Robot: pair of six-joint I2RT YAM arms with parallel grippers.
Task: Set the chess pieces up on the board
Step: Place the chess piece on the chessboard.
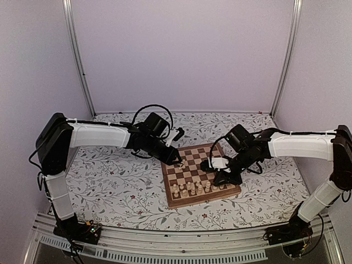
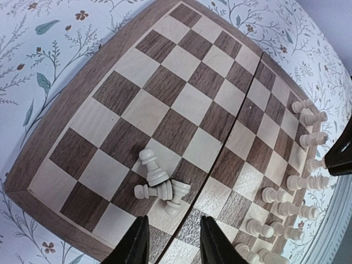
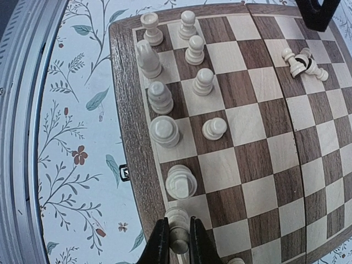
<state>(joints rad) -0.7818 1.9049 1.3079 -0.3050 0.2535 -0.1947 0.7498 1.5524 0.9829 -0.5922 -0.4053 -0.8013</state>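
Note:
The checkered board (image 1: 202, 175) lies on the floral tabletop. Several cream pieces (image 1: 190, 188) stand in two rows along its near edge; they also show in the right wrist view (image 3: 164, 131) and the left wrist view (image 2: 291, 209). Three loose pieces (image 2: 159, 184) lie in a heap near the board's far left corner, one leaning and two on their sides. My left gripper (image 2: 173, 245) is open and empty just short of that heap. My right gripper (image 3: 179, 242) is shut on a cream piece (image 3: 179, 228) at the board's near right edge, next to a standing king (image 3: 181, 181).
The board's middle squares (image 3: 264, 165) are bare. A small metal clasp (image 3: 125, 173) sits on the board's near side. The table's metal front rail (image 3: 27, 110) runs close to the near edge. The left gripper (image 3: 316, 11) shows at the right wrist view's top.

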